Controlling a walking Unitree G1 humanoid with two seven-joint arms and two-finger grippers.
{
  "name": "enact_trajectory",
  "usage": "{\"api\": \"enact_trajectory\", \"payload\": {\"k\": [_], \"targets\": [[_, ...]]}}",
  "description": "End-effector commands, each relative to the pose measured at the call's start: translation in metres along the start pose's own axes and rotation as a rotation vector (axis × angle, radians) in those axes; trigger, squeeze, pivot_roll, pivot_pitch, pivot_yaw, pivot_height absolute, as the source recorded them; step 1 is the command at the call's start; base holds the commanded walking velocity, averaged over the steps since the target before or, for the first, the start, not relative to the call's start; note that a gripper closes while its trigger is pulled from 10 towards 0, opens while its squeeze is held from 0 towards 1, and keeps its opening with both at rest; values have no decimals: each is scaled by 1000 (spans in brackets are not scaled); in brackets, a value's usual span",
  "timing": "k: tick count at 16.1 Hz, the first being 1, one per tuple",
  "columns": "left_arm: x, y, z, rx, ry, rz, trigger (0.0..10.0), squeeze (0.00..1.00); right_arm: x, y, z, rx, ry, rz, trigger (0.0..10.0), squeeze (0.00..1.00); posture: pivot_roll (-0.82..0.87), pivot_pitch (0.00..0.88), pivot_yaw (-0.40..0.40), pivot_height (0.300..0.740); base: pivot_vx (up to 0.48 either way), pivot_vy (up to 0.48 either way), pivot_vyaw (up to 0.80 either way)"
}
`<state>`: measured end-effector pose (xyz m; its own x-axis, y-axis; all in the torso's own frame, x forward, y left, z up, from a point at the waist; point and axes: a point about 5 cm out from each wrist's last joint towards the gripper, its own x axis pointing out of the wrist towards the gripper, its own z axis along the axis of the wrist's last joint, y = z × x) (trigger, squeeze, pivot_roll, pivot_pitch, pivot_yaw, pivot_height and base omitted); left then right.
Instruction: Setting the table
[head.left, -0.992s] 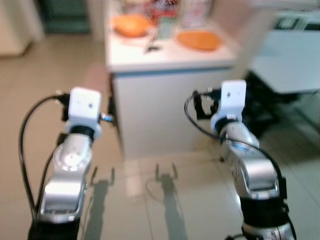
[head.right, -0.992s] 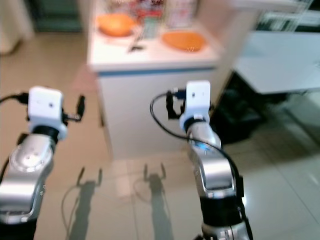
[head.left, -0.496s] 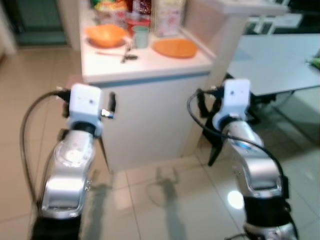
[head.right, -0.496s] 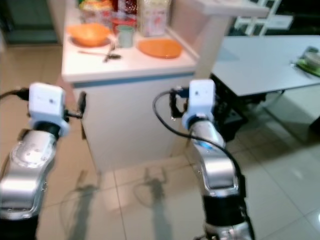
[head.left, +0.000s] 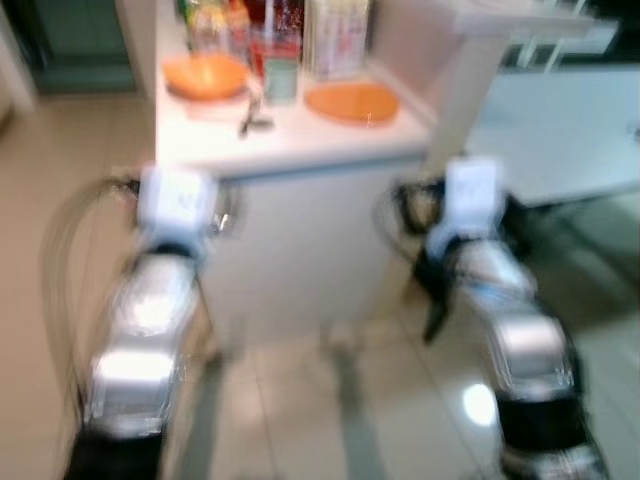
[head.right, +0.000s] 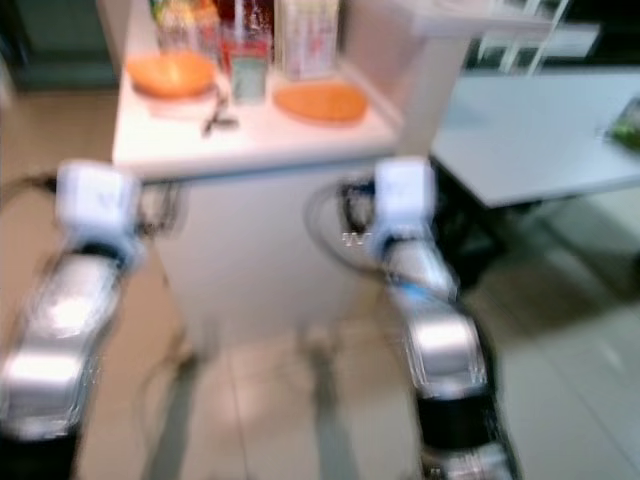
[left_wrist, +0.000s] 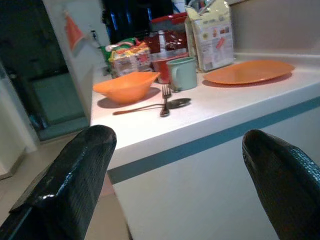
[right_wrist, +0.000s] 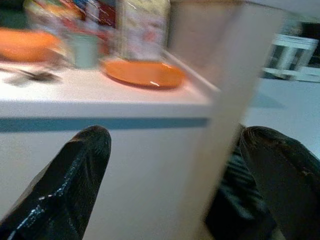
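1. Left gripper (left_wrist: 175, 170): wide open, with a big gap between the two black fingers (left_wrist: 75, 175). Holds nothing and touches nothing. Raised in the air in front of the white counter (left_wrist: 200, 150), short of its edge.

2. Right gripper (right_wrist: 175, 170): also wide open, fingers (right_wrist: 70, 185) far apart, nothing held, nothing touched. Raised in front of the same counter, near the corner beside a pale wall post (right_wrist: 225, 100).

3. On top of the counter, toward its left side: an orange bowl (left_wrist: 125, 86). Just in front of the bowl: a fork (left_wrist: 165, 100) and a spoon (left_wrist: 150, 106), lying flat and crossing each other.

4. Toward the right side of the counter: a flat orange plate (left_wrist: 248, 71), well apart from the bowl.

5. Between bowl and plate, a little further back: a pale green cup (left_wrist: 183, 73), standing upright.

6. Behind the cup: a red jar (left_wrist: 167, 42) and a tall food bag (left_wrist: 212, 35), both upright. Beside the jar, behind the bowl: some bright snack packs (left_wrist: 129, 55).

7. Off to the right, past the post: a grey table (head.right: 540, 150), lower than the counter.

8. Head views very blurred, so both silver arms look smeared. Shiny tiled floor (head.left: 300, 420) below.
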<state>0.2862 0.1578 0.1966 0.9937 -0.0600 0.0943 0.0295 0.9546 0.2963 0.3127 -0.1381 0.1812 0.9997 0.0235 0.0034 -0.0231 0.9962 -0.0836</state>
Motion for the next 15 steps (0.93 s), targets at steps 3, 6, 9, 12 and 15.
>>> {"api": "enact_trajectory", "payload": {"k": [3, 6, 9, 12, 15], "targets": [[-2, 8, -2, 9, 9, 9, 10000, 0, 1, 8, 6, 60, -17, 9, 10000, 0, 78, 0, -51, 740, 360, 0, 267], [-2, 5, -3, 7, 10, -3, 10000, 0, 0, 7, 5, 72, -14, 9, 10000, 0, 76, 0, -51, 740, 366, 0, 0], [-3, 5, -3, 8, 12, -3, 10000, 0, 1, 7, 5, 74, -14, 9, 10000, 0, 77, 0, -54, 740, 368, 0, 0], [-3, 7, -5, 9, 15, 3, 10000, 0, 2, 8, 5, 74, -13, 10, 10000, 0, 81, 0, -60, 740, 366, 0, 0], [-6, 4, -7, -6, 22, -20, 10000, 0, 3, 8, 5, 77, -14, 17, 10000, 0, 82, 0, -62, 740, 364, 0, 0]]}}
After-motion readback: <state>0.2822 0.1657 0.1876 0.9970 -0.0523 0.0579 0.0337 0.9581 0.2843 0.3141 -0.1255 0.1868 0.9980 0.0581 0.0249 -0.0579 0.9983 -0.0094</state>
